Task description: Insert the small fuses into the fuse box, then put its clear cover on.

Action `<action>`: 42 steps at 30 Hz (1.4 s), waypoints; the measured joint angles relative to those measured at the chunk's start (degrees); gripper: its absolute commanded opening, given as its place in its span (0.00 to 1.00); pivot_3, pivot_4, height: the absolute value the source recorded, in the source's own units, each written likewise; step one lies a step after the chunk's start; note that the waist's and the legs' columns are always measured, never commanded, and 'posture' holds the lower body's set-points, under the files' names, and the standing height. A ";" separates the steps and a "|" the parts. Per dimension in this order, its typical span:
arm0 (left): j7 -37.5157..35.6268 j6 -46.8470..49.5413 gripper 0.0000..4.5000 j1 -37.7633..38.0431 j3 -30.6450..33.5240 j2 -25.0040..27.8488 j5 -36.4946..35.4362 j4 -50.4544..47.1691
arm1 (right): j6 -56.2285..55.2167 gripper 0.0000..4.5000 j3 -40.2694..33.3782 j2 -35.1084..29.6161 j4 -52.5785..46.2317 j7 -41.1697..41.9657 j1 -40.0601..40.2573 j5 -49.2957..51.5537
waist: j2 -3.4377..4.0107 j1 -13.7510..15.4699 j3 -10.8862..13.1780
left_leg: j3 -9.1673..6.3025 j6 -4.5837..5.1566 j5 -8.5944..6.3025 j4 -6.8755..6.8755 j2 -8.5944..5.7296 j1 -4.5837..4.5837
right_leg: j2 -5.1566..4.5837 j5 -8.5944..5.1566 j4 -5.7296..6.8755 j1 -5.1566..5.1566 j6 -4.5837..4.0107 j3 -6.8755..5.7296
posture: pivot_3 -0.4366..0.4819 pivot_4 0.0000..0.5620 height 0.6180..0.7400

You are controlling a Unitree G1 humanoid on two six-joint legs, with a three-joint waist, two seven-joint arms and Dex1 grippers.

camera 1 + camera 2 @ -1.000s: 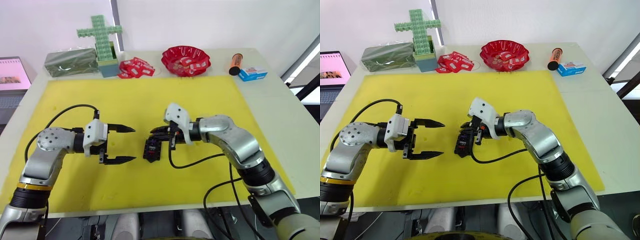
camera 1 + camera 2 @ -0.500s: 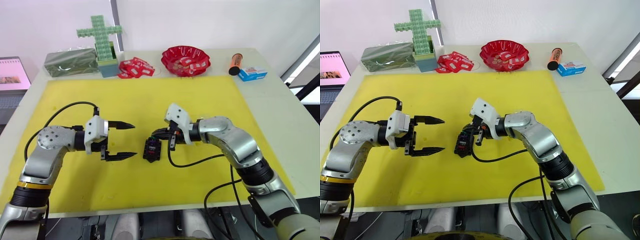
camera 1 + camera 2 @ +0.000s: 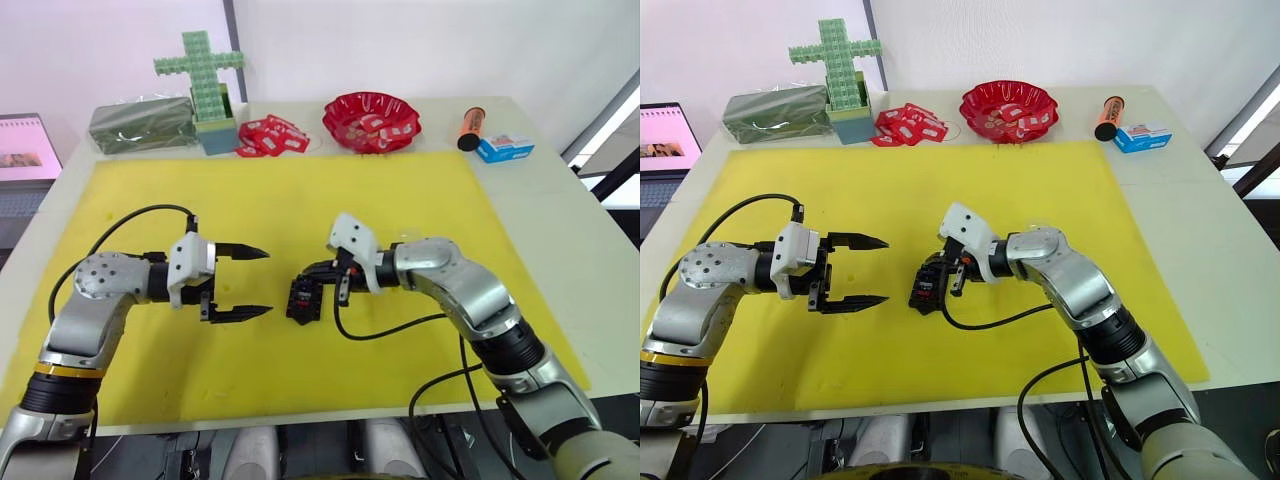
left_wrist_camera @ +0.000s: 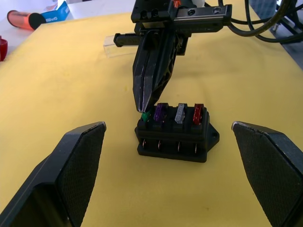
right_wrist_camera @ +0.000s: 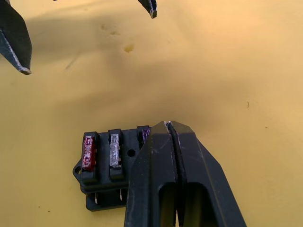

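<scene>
Your left gripper [image 3: 245, 283] gapes wide and empty at frame centre-left. Just right, the fuse box [image 4: 176, 135] holds four fuses; your right gripper [image 4: 143, 106], fingers pressed together, tips the green fuse [image 4: 146, 116]. Behind lies the clear cover [image 4: 116, 48].

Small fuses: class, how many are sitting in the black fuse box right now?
4, in one row along the fuse box: green under the right hand's tips, then purple, grey, red.

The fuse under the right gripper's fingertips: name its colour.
Green. The fuse sits at the end of the fuse box, beneath the right gripper; the left wrist view shows it best.
</scene>
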 measured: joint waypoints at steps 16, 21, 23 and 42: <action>-0.64 -1.58 1.00 0.19 -0.01 0.01 0.68 0.62 | 5.02 0.00 -1.36 1.61 2.70 -1.18 -0.10 1.96 | -0.01 0.08 -0.01 | -0.01 0.00 0.00 -0.03 0.00 0.40 | -0.01 -0.04 -0.03 0.39 -0.06 0.00 | 0.48 0.27 1.00; -0.64 -1.59 1.00 0.19 -0.01 0.00 1.03 0.62 | 6.13 0.00 -1.97 2.73 4.24 -1.62 -0.61 2.04 | -0.01 0.03 -0.02 | 0.00 0.00 0.00 -0.06 0.00 0.47 | -0.01 -0.09 -0.03 0.44 -0.15 0.01 | 0.48 0.27 1.00; -0.63 -1.60 1.00 0.20 -0.01 0.00 1.05 0.62 | 6.58 0.00 -1.96 2.78 4.62 -1.57 -0.96 2.04 | -0.01 0.03 -0.02 | 0.00 0.00 0.00 -0.07 0.00 0.50 | -0.01 -0.10 -0.03 0.47 -0.16 0.01 | 0.48 0.27 1.00; -0.56 -1.63 1.00 1.18 0.03 0.03 1.06 0.62 | 4.65 0.00 -1.48 2.85 5.36 -0.60 -0.65 1.95 | -0.01 -0.06 -0.04 | 0.04 0.00 -0.01 -0.15 0.01 0.65 | -0.05 -0.14 -0.04 0.56 -0.16 0.02 | 0.48 0.27 1.00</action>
